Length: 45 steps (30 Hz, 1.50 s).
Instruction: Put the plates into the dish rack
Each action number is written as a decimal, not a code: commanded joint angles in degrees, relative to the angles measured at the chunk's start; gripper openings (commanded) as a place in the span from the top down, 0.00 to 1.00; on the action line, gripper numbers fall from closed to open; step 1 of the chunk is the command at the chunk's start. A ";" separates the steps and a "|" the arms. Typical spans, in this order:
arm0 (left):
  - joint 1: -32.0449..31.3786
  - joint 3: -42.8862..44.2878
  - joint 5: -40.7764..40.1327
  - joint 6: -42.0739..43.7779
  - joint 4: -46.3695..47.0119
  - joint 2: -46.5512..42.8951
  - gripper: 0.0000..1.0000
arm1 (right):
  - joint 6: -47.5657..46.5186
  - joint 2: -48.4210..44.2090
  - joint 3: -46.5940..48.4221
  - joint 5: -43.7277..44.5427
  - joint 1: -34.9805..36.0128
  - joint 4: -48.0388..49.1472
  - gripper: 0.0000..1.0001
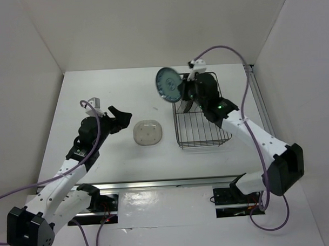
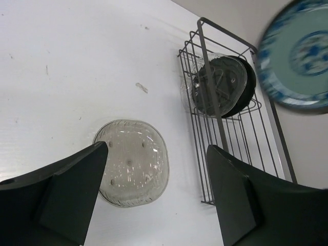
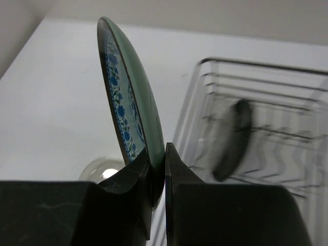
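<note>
1. The left gripper [image 1: 123, 119] is wide open and holds nothing.
2. The beige plate [image 1: 148, 133] lies flat on the table [image 1: 98, 87], just below the gap between those jaws.
3. The right gripper [image 3: 164, 154] is shut tight on the rim of the blue plate [image 3: 125, 97], which stands on edge above the jaws.
4. The rack [image 1: 200, 130] sits below and to the right of those jaws, with a black plate [image 2: 248, 87] standing inside.

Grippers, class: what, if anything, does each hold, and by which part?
The right gripper pinches the blue-green plate by its rim; the left gripper is open, holding nothing.
</note>
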 commanded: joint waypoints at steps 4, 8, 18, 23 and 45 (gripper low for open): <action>-0.18 3.01 -1.94 -1.86 -1.90 1.39 0.08 | -1.97 -5.03 7.44 29.57 -9.60 -6.84 0.99; -0.18 5.91 -1.41 -2.39 -5.50 4.29 0.08 | -1.97 -2.12 8.59 25.36 -15.49 -7.55 0.99; -1.23 9.70 -0.80 -1.51 -11.74 10.88 0.00 | -1.44 5.52 8.42 22.10 -16.21 -8.08 0.99; -1.23 13.29 -1.41 -0.99 -14.20 13.08 0.00 | -1.44 7.54 7.80 21.05 -15.15 -7.56 0.99; -1.23 13.83 -4.66 -2.13 -16.57 13.61 0.00 | -0.39 14.58 4.55 21.05 -12.95 -5.97 0.99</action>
